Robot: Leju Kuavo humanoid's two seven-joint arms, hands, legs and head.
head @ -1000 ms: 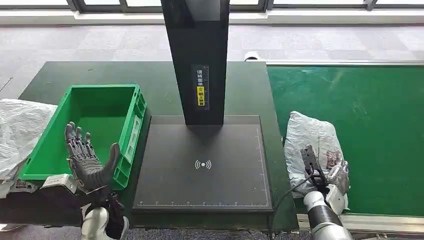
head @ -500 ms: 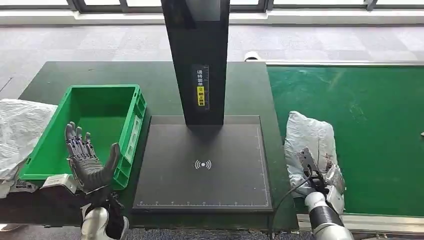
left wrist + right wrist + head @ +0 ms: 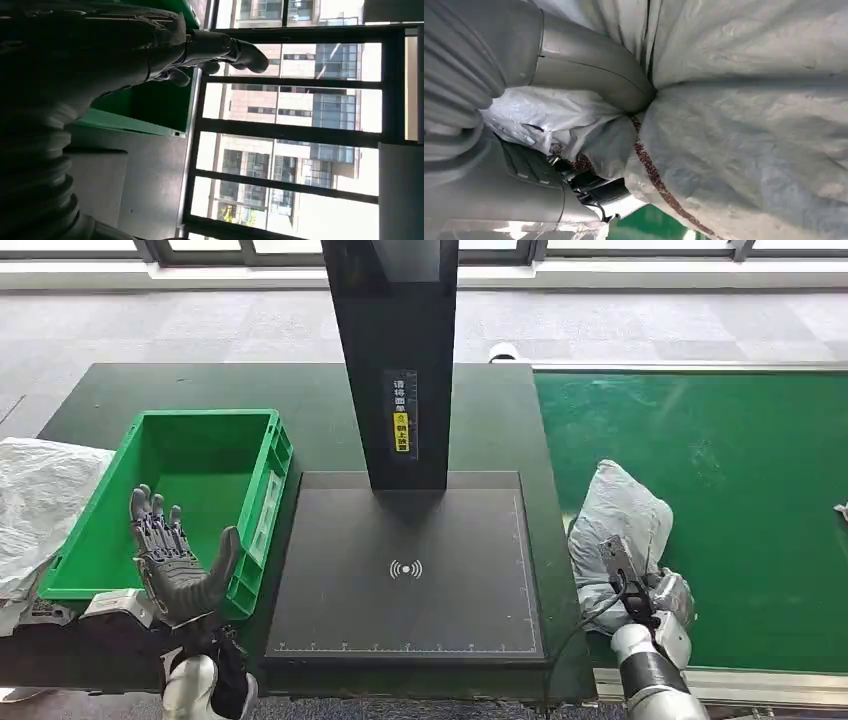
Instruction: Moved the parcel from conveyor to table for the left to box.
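Note:
The parcel (image 3: pixel 618 525), a grey-white plastic bag, lies bunched up on the near left edge of the green conveyor (image 3: pixel 740 490). My right hand (image 3: pixel 640 590) grips its near end. In the right wrist view the grey thumb (image 3: pixel 589 65) digs into the crumpled parcel (image 3: pixel 749 125), and the darker fingers are mostly hidden under it. My left hand (image 3: pixel 175 560) is raised with its fingers spread and holds nothing, at the near right corner of the green box (image 3: pixel 272 490). The left wrist view shows that hand (image 3: pixel 125 50) beside the green box (image 3: pixel 145 107).
A black scanner plate (image 3: pixel 405 540) with a tall black post (image 3: pixel 395 360) stands on the dark green table between box and conveyor. A white bag (image 3: pixel 40 500) lies left of the box. A small white object (image 3: pixel 842 510) sits at the conveyor's right edge.
The parcel lay flat and is now bunched into a peak, drawn toward my right hand, which has closed on it. A small white object has appeared at the conveyor's right edge. My left hand has not moved.

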